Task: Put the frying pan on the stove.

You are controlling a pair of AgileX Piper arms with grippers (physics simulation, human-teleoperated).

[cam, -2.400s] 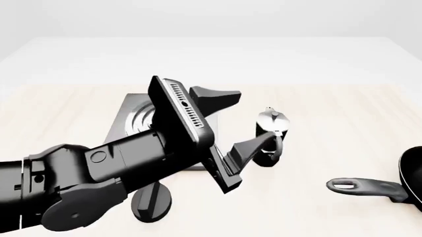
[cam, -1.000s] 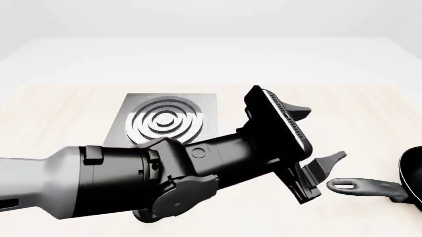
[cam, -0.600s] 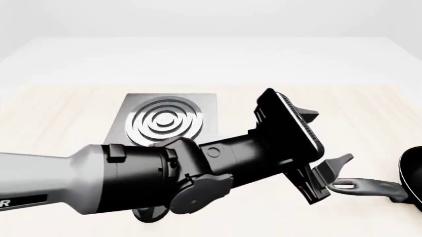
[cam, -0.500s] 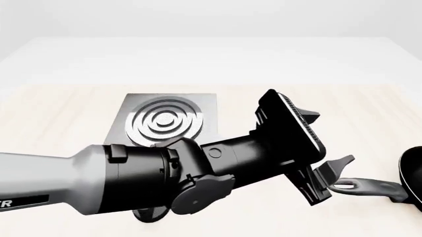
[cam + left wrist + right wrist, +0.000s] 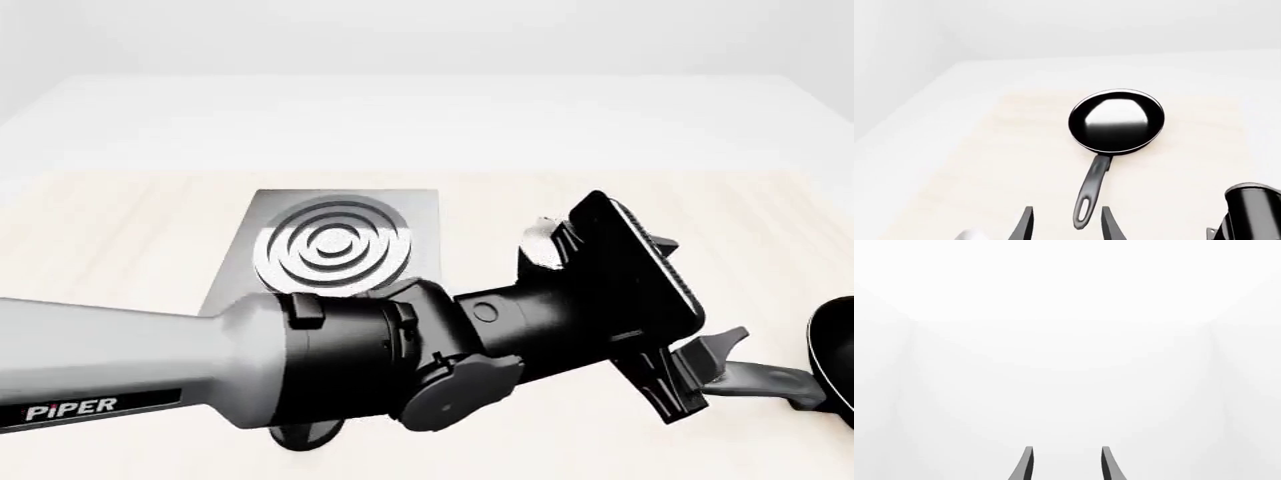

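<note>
The frying pan (image 5: 1116, 121) is a round black pan with a black inside. It lies on the table with its long dark handle (image 5: 1089, 192) pointing toward my left gripper (image 5: 1066, 227). That gripper is open, and the handle's holed end lies between the fingers without touching them. In the front view only the pan's rim (image 5: 838, 352) and part of the handle (image 5: 774, 381) show at the right edge, with my left gripper (image 5: 709, 290) just left of them. The grey stove (image 5: 340, 245) with its ringed burner lies at the middle left. My right gripper (image 5: 1066, 467) is open and empty.
The moka pot's silver lid (image 5: 541, 242) peeks out behind my left arm, right of the stove. A black knob (image 5: 304, 436) is mostly hidden under the arm at the front. A black cylindrical body (image 5: 1252, 212) stands at the edge of the left wrist view.
My left arm has swung right, away from the stove and moka pot, and reached further toward the pan's handle. Its gripper stays open. The handle's end is now hidden behind it in the front view.
</note>
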